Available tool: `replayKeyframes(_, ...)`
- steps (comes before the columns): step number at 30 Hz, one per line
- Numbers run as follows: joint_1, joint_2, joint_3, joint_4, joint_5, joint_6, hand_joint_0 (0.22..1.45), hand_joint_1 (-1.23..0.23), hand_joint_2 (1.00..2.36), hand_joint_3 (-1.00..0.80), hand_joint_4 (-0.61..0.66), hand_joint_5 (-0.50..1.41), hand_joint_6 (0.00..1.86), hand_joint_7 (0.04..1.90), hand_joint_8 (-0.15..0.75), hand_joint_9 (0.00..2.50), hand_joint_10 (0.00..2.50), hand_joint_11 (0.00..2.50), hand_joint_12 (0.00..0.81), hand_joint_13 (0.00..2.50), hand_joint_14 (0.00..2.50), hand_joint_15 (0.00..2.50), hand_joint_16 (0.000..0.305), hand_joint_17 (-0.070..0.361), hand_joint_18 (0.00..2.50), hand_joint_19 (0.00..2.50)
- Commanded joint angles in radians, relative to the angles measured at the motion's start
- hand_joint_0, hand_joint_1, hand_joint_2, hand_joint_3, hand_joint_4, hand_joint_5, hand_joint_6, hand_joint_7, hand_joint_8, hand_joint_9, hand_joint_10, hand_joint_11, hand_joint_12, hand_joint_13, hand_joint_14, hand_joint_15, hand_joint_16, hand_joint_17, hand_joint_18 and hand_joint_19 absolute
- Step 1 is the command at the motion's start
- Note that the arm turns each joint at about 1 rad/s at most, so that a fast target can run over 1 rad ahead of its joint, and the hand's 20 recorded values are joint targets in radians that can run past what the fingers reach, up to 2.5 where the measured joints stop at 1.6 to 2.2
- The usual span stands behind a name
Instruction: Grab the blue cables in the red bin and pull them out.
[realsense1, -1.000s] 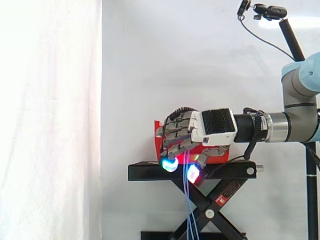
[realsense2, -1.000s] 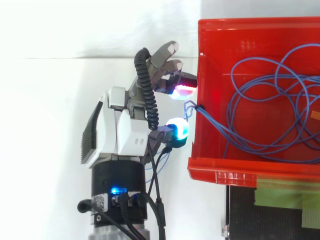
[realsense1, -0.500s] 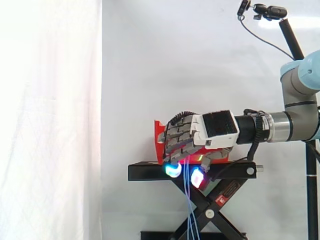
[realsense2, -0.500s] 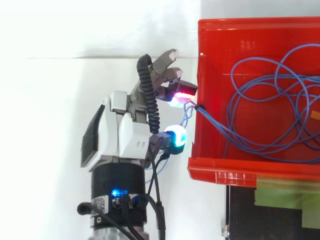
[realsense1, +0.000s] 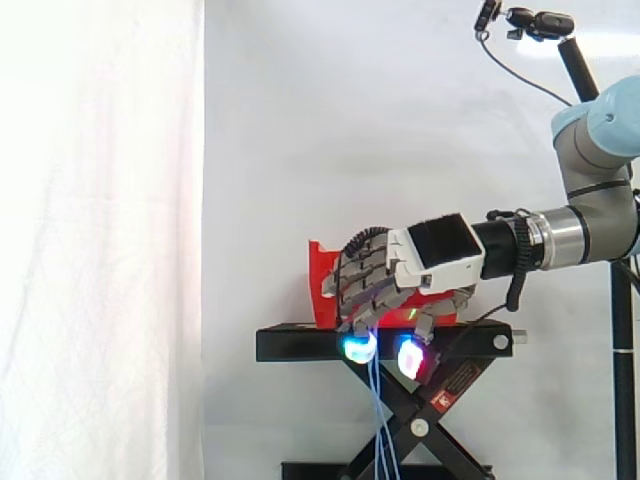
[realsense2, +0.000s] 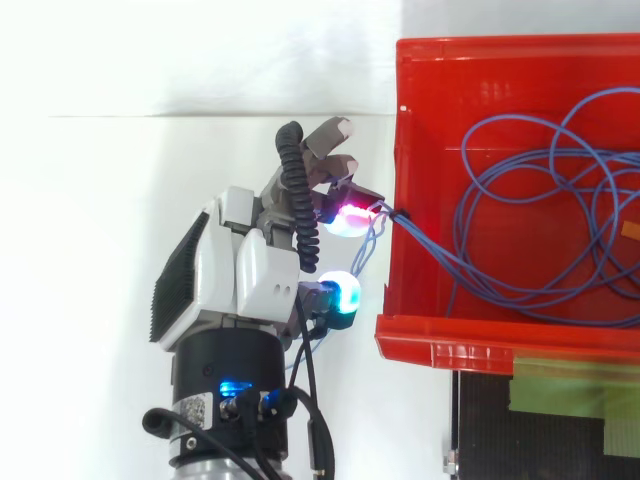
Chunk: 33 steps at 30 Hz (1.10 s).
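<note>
As seen from above, hand (realsense2: 240, 290): open, near blue cables (realsense2: 430, 243) beside red bin (realsense2: 480, 345)
Cables: over bin wall, hanging past black stand (realsense1: 300, 345)

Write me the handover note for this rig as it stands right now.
Hand: fingers open beside the blue cables, just outside the wall of the red bin.
Cables: a few strands cross that wall to the hand and hang down past the black stand; the coils lie in the bin.
Done: the approach.
Left: grasp the cables and pull the coils out.
</note>
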<state>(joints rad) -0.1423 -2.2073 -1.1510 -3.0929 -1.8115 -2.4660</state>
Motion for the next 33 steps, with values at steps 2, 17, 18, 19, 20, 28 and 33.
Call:
replayKeyframes(2,0.0,0.0,0.008,-0.013,-0.002,0.002,0.8,-0.94,1.0,-1.0,0.12,0.88,0.01,0.77,0.24,0.73,0.02,0.47,0.315,0.54,0.01,0.27,0.04,0.091,0.44,0.32)
replayKeyframes(17,0.0,0.0,0.008,0.049,-0.015,-0.014,0.8,-0.94,1.0,-1.0,0.12,0.88,0.01,0.77,0.238,0.73,0.02,0.47,0.317,0.55,0.01,0.27,0.04,0.091,0.45,0.32)
replayKeyframes(18,0.0,0.0,0.008,0.054,-0.015,-0.017,0.8,-0.94,1.0,-1.0,0.12,0.88,0.01,0.77,0.235,0.73,0.02,0.47,0.317,0.55,0.01,0.27,0.04,0.091,0.45,0.32)
replayKeyframes(19,0.0,0.0,0.008,0.057,-0.015,-0.018,0.8,-0.94,1.0,-1.0,0.12,0.88,0.01,0.77,0.234,0.73,0.02,0.47,0.316,0.55,0.01,0.27,0.04,0.09,0.45,0.32)
replayKeyframes(20,0.0,0.0,0.008,0.056,-0.015,-0.018,0.8,-0.94,1.0,-1.0,0.12,0.88,0.01,0.76,0.234,0.73,0.02,0.47,0.317,0.55,0.01,0.27,0.04,0.09,0.45,0.32)
replayKeyframes(28,-0.003,0.0,0.008,0.056,-0.017,-0.032,0.81,-0.95,1.0,-1.0,0.11,0.88,0.01,0.77,0.238,0.73,0.02,0.47,0.316,0.55,0.01,0.27,0.04,0.09,0.45,0.32)
replayKeyframes(33,-0.005,-0.002,0.008,0.063,-0.023,-0.041,0.81,-0.95,1.0,-1.0,0.11,0.88,0.01,0.77,0.237,0.73,0.02,0.47,0.316,0.55,0.01,0.27,0.04,0.09,0.45,0.32)
